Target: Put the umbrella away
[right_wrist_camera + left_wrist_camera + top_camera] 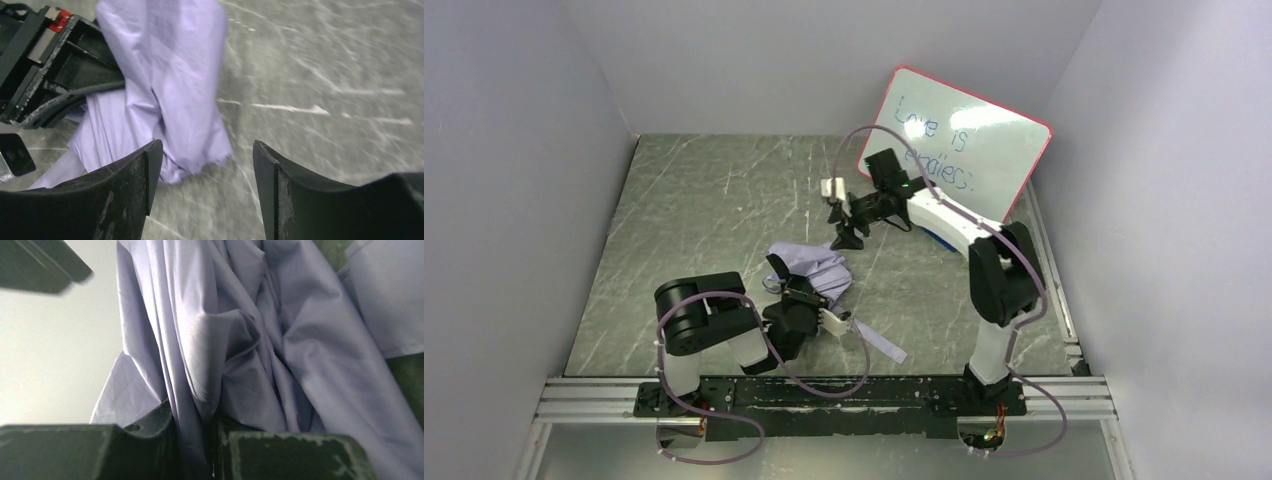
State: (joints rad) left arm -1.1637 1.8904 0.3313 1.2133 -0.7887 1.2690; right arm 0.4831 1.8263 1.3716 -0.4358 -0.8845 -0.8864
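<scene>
The umbrella [816, 268] lies collapsed mid-table as a crumpled bundle of lavender fabric. My left gripper [792, 296] is at the bundle's near end. In the left wrist view the left gripper [197, 440] is shut on a fold of the umbrella's fabric [250, 340], which fills the view. A lavender strip [882, 346] trails to the near right. My right gripper [846, 238] hangs just beyond the bundle's far end. In its wrist view the right gripper [206, 150] stands open with nothing held, the umbrella's fabric [170, 75] just ahead.
A red-rimmed whiteboard [969, 140] with blue writing leans against the back right wall. Something blue [939, 238] lies under the right arm. Grey walls enclose the marbled table [694, 210] on three sides. The left arm's black body [50, 65] shows at the right wrist view's upper left.
</scene>
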